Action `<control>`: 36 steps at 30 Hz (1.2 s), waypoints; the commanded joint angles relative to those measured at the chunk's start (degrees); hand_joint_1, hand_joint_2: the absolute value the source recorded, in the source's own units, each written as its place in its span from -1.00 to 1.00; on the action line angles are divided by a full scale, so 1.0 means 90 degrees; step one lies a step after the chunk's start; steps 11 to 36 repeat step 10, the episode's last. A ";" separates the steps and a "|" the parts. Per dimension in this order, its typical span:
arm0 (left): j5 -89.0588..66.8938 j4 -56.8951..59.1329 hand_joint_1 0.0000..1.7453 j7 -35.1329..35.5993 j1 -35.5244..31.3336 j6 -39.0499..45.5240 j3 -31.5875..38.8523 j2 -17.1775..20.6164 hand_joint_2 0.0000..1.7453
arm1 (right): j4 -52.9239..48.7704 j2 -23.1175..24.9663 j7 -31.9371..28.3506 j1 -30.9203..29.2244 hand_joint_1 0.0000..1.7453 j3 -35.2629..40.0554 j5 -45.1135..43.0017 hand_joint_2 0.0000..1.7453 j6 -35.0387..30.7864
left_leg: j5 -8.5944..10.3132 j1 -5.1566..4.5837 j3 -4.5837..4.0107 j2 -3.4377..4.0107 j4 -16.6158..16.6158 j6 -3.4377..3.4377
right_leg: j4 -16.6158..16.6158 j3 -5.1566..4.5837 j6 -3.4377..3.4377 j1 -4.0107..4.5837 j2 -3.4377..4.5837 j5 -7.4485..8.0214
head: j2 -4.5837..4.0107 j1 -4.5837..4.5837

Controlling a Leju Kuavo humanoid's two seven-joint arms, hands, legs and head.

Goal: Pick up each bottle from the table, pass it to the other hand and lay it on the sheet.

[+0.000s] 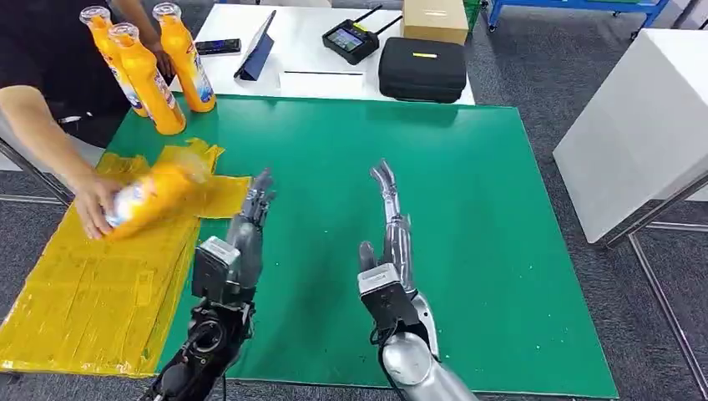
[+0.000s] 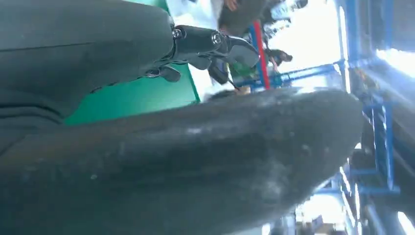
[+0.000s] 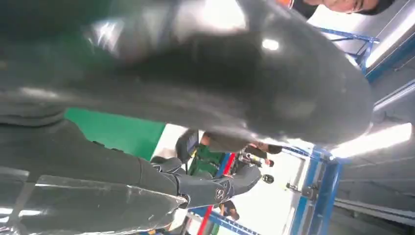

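Bottle (image 1: 150, 197) lies on the yellow sheet (image 1: 92, 292) at the tabletop's (image 1: 467, 251) left edge, a person's hand (image 1: 93, 205) on it; both robot hands, left hand (image 1: 255, 205) and right hand (image 1: 388, 196), hover spread, holding nothing, seemingly awaiting the next of three upright bottles (image 1: 159, 71).

The right hand (image 3: 195, 98) holds nothing, its thumb (image 3: 274, 83) and silver fingers (image 3: 210, 186) apart above the green table (image 3: 115, 132).

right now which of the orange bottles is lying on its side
The orange bottle on the yellow sheet, under the person's hand. The other three bottles stand upright at the green mat's far left corner.
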 commanded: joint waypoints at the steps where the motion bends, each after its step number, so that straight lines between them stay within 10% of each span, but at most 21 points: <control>1: -0.0259 -0.0283 -1.00 0.0151 0.0091 -0.0112 0.0194 0.0036 -1.00 | -0.0398 0.0041 -0.0189 0.0195 -1.00 -0.0420 -0.0514 -1.00 0.0216 | -0.0015 -0.0003 0.0021 -0.0003 0.0003 0.0008 | 0.0002 0.0020 -0.0025 0.0001 0.0000 -0.0013 | 0.0000 0.0000; 36: -0.0625 -0.0636 -1.00 0.0208 0.0151 -0.0205 0.0266 0.0063 -1.00 | -0.0451 -0.0019 0.0013 0.0144 -1.00 -0.0274 -0.0151 -1.00 0.0247 | -0.0011 -0.0002 0.0016 0.0002 0.0000 0.0005 | 0.0001 0.0015 -0.0023 0.0003 0.0006 -0.0007 | 0.0000 -0.0002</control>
